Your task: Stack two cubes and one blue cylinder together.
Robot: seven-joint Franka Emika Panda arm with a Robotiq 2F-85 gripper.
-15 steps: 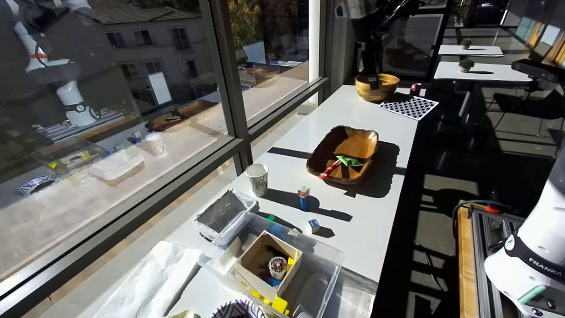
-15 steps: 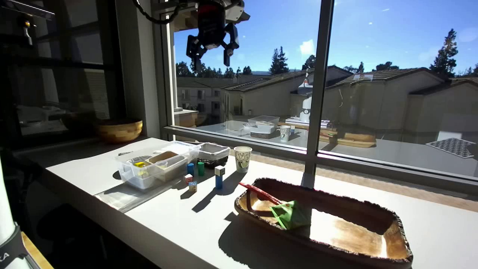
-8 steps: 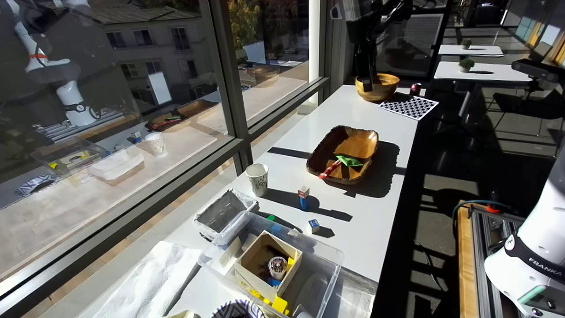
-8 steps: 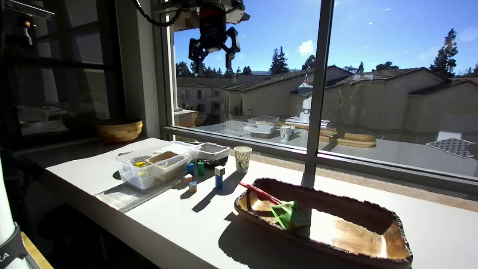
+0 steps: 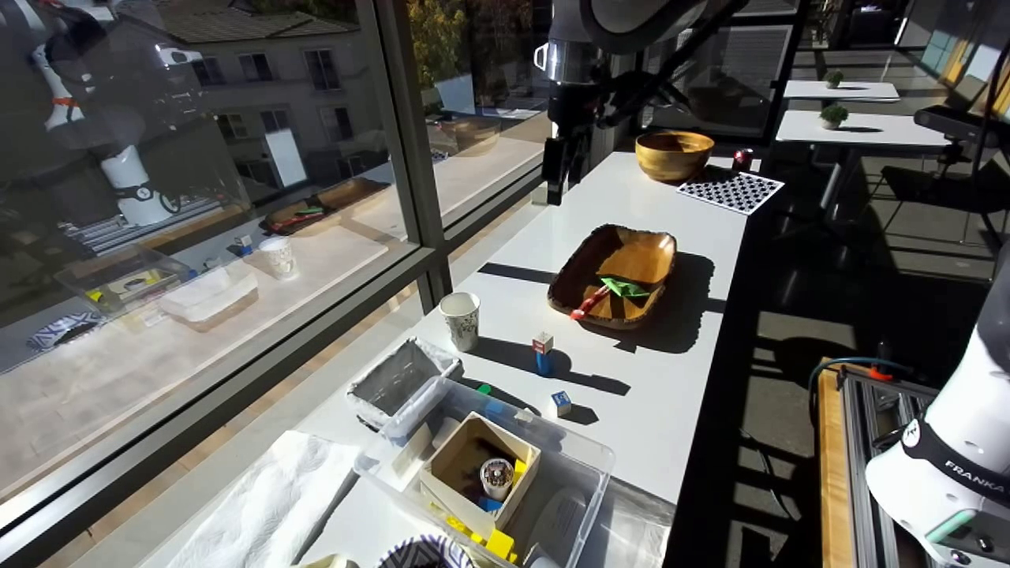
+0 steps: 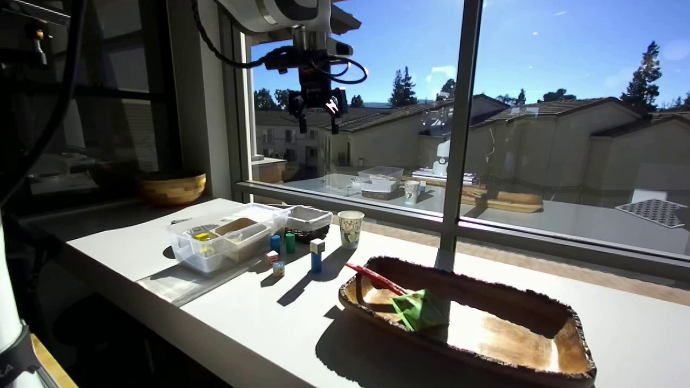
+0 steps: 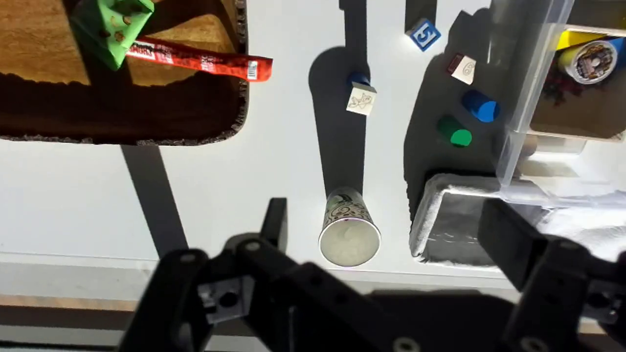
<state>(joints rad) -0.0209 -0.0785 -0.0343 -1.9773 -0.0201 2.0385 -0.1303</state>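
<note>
A blue cylinder [image 6: 316, 263] stands upright on the white table with a cube [image 6: 317, 246] resting on top. This stack also shows in the wrist view, the cube [image 7: 362, 99] partly covering the cylinder [image 7: 359, 78]. A blue-and-white cube [image 7: 424, 35] and a red-and-white cube [image 7: 461, 68] lie apart on the table. A second blue cylinder [image 7: 481, 106] stands in shade beside a green cylinder [image 7: 455, 131]. My gripper [image 6: 319, 129] is open and empty, high above the table. In the wrist view the fingers [image 7: 391, 232] are wide apart, with the stack beyond them.
A patterned paper cup [image 7: 349, 230] stands near the window edge. A lined basket [image 5: 404, 383] and a clear bin [image 5: 604, 465] with a wooden box stand beside the blocks. A wooden tray [image 6: 506, 318] holds a green packet and red stick. A wooden bowl [image 5: 675, 155] stands farther off.
My arm has swung across and come lower, and the gripper has turned. It was open before and is open now. The cubes, cylinders and cup have not moved.
</note>
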